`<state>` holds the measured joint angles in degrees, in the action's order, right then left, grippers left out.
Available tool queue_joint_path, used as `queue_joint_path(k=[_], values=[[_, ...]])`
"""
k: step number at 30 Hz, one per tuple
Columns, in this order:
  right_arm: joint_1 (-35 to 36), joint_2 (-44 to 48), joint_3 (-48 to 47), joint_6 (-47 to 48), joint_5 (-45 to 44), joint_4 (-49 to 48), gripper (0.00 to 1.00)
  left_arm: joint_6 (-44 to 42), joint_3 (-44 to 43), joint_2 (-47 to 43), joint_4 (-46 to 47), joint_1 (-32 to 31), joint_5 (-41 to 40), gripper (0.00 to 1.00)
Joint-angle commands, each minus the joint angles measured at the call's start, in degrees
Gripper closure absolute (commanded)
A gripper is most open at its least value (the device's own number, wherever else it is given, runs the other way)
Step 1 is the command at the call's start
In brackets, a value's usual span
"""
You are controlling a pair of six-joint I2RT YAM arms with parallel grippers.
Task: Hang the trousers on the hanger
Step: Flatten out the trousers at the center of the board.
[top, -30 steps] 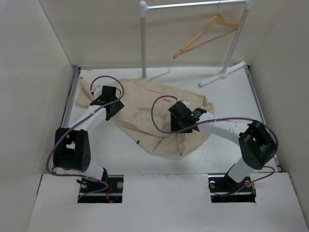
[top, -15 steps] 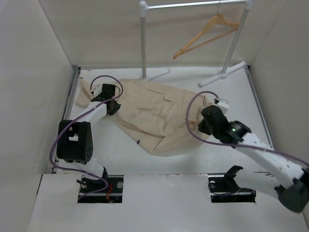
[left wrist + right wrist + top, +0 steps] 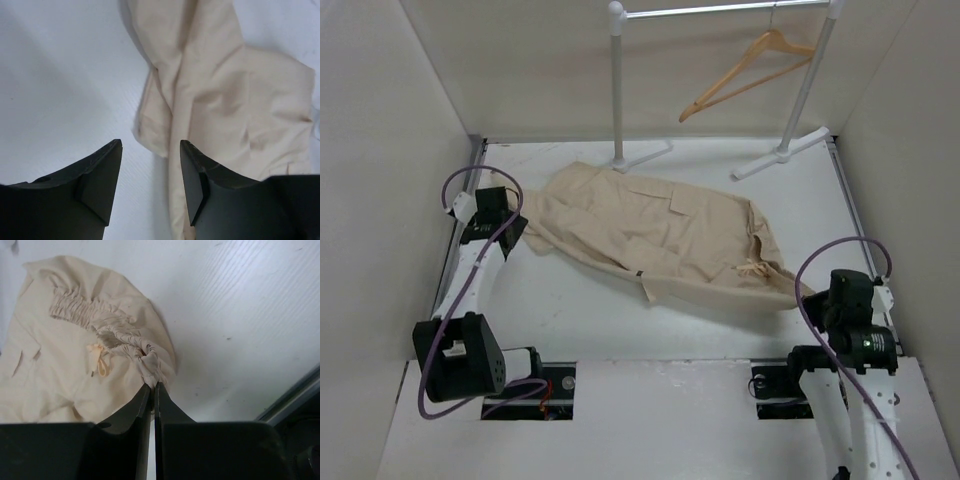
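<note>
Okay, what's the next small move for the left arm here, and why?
I'd guess: lower the left tool and close it on the leg end of the trousers. Its jaws stand open over that hem, holding nothing, while the right tool is shut on the gathered waistband, so the far end likely needs a grip before any lift toward the hanger.

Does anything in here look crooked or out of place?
The hanger hangs tilted on the rail, one end well lower than the other. The trousers lie rumpled across the table, with the right gripper pinching their gathered waistband.
</note>
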<state>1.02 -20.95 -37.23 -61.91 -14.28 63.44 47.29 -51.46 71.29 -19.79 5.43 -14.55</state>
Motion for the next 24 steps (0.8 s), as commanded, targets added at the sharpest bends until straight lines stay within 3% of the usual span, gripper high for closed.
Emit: queue_joint_path(k=[1, 3, 10, 15, 20, 24], values=[[-6.49, -1.63, -1.71, 8.53, 3.46, -3.30, 1.00, 0.44, 1.81, 2.88, 0.18, 1.12, 0.31, 0.51], [-8.88, -3.65, -1.09, 10.84, 6.45, -6.29, 1.00, 0.52, 1.11, 5.08, 4.92, 2.52, 1.79, 0.50], [-5.38, -8.31, -0.56, 11.98, 7.87, -12.11, 0.99, 4.83, -7.76, 16.76, 15.31, 8.24, 11.46, 0.47], [-1.07, -9.02, 1.11, 11.37, 7.43, -14.40, 0.98, 0.36, -21.55, 31.96, 10.84, 8.33, 14.20, 0.47], [0.87, -10.42, 1.20, 11.28, 7.25, -15.45, 0.97, -4.04, -29.82, 39.53, 7.58, 7.10, 10.95, 0.49], [0.87, -11.30, 0.76, 11.63, 7.34, -15.98, 0.97, -4.66, -36.76, 44.37, 3.19, 6.74, 9.28, 0.61]])
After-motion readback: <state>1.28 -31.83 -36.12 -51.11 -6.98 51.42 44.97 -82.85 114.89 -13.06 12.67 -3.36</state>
